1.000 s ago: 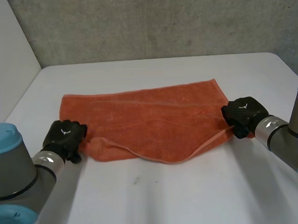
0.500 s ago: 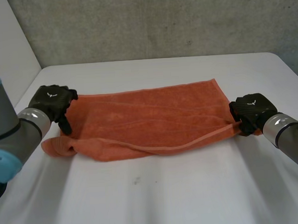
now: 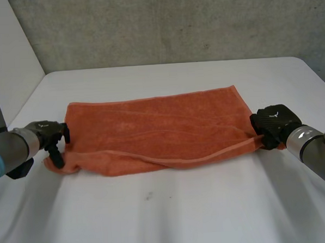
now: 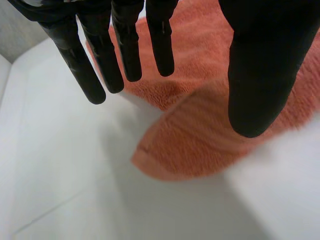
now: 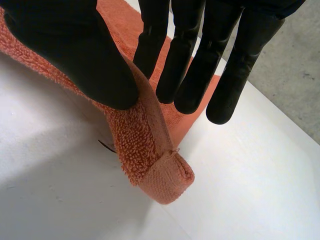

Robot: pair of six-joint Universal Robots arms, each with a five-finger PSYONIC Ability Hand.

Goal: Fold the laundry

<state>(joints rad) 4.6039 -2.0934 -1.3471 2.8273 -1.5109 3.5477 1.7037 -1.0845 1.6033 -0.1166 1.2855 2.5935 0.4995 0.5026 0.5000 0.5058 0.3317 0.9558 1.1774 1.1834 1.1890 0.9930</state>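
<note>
Orange towel (image 3: 157, 127) lies lengthwise across mid-frame. Your right hand (image 3: 274, 121) pinches its right-end corner, and your left hand (image 3: 44, 131), fingers spread and empty, hovers just beside the left corner.

White worktop (image 3: 173, 219), matte, smooth, runs from near side to far edge with rounded far corners. Small dark speck (image 3: 149, 197) on worktop, near side, slightly left of middle. Grey concrete wall (image 3: 173, 23) rises straight behind far edge, mottled, faintly pitted. White panel (image 3: 6, 53) stands at far left, meeting concrete wall in slanted seam, beside worktop's far left corner
</note>
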